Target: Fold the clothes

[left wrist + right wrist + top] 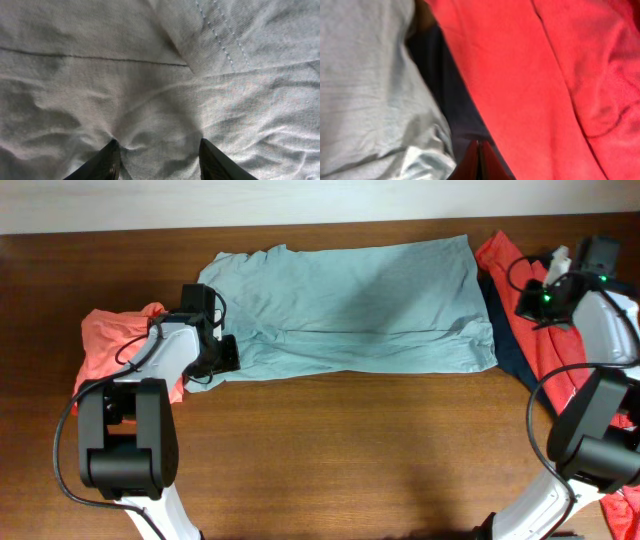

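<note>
The pale grey-blue T-shirt (350, 305) lies spread flat across the far middle of the table. My left gripper (225, 355) is at its near-left corner. In the left wrist view the fingers (158, 146) are open and press down on the wrinkled grey fabric (150, 90), with cloth bunched between the tips. My right gripper (530, 305) is past the shirt's right end, over the pile of other shirts. In the right wrist view its fingers (479, 150) are shut together above the navy shirt (445, 85), between the grey shirt (365, 75) and the red shirt (530, 75).
A coral-orange shirt (110, 340) lies bunched at the left, under my left arm. A red shirt (500, 255) and a navy shirt (512, 350) lie piled at the right edge. Bare wooden table (360, 450) runs along the near side.
</note>
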`<state>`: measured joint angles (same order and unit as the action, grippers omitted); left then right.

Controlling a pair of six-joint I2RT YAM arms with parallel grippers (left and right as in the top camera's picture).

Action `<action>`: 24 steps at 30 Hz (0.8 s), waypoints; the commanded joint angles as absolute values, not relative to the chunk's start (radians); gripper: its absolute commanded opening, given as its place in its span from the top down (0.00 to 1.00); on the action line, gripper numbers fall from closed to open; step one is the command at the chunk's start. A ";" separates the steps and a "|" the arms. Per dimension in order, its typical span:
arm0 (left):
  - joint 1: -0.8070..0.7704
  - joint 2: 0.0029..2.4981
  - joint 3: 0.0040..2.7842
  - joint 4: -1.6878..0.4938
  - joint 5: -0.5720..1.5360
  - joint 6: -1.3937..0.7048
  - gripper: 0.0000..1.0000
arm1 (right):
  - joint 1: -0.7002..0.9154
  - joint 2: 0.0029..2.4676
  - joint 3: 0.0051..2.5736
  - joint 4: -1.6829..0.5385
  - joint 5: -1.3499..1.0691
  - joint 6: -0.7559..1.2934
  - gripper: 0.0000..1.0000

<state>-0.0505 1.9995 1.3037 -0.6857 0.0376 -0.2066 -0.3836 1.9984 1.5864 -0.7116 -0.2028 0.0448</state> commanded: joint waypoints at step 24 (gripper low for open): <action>-0.048 2.060 1.290 -0.693 0.038 -0.209 0.49 | -0.556 2.228 1.594 -0.670 0.133 0.197 0.96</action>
<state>-0.0505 2.0003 1.3048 -0.6884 0.0376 -0.2066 -0.4736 2.1960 1.5990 -0.6716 0.0235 0.1555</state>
